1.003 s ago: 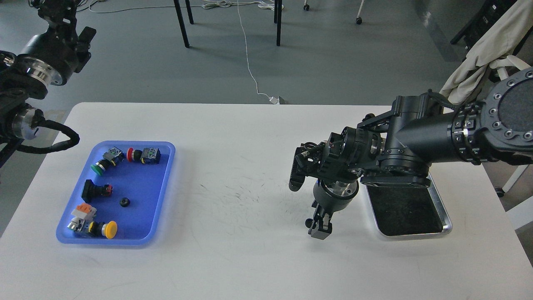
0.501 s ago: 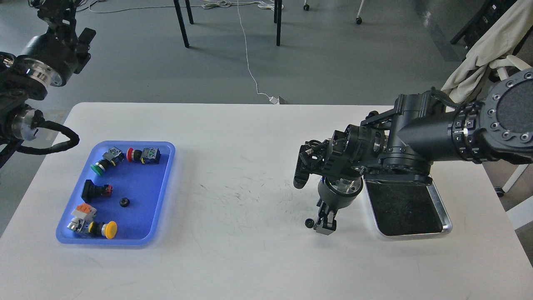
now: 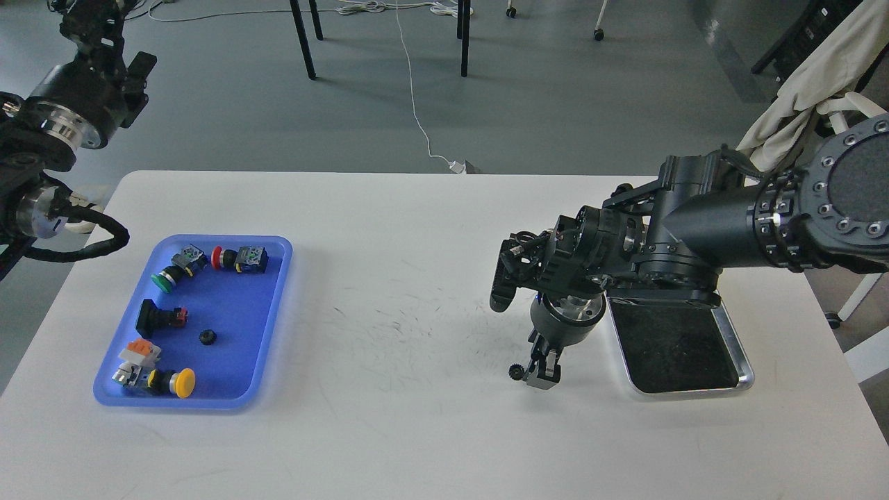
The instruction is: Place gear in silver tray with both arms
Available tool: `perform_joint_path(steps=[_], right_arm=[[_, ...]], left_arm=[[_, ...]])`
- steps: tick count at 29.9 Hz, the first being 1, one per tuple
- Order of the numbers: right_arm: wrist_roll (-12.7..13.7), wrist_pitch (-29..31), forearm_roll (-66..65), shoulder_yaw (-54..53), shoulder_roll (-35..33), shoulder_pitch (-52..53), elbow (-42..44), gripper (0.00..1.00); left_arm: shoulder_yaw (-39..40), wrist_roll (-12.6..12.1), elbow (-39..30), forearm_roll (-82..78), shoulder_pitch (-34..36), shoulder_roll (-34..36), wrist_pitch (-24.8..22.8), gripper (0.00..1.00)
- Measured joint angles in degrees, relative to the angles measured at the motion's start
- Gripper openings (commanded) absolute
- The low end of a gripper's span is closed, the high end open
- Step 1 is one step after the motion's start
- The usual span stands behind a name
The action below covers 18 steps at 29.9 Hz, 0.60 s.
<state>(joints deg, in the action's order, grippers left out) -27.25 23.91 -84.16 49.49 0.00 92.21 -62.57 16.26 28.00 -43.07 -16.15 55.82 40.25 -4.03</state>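
Note:
A small black gear (image 3: 515, 371) lies on the white table just left of my right gripper (image 3: 542, 373). The gripper points straight down with its fingertips at the table. Its fingers look close together, but I cannot tell whether they touch the gear. The silver tray (image 3: 740, 347) sits right of the gripper, its far end hidden under my right arm (image 3: 694, 229). Its dark bottom is bare. My left arm (image 3: 66, 118) is raised at the far left, off the table, and its gripper points sideways.
A blue plastic tray (image 3: 274, 305) at the left holds several push-button switches and another small black gear (image 3: 207, 337). A white cable (image 3: 417, 118) and chair legs are on the floor beyond the table. A cloth-draped chair (image 3: 799, 90) stands at the right.
My right gripper has shifted slightly right, turning a little. The gear by it has stayed in place. My left arm has drawn back slightly to the left.

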Motion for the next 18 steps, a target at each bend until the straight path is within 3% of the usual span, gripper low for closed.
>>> perform_joint_path(steps=[18], right_arm=[[-0.68, 0.0, 1.7, 0.05, 0.0, 0.8, -1.11, 0.62]], left_arm=[[0.0, 0.0, 0.0, -0.02, -0.38, 0.12, 0.07, 0.98]])
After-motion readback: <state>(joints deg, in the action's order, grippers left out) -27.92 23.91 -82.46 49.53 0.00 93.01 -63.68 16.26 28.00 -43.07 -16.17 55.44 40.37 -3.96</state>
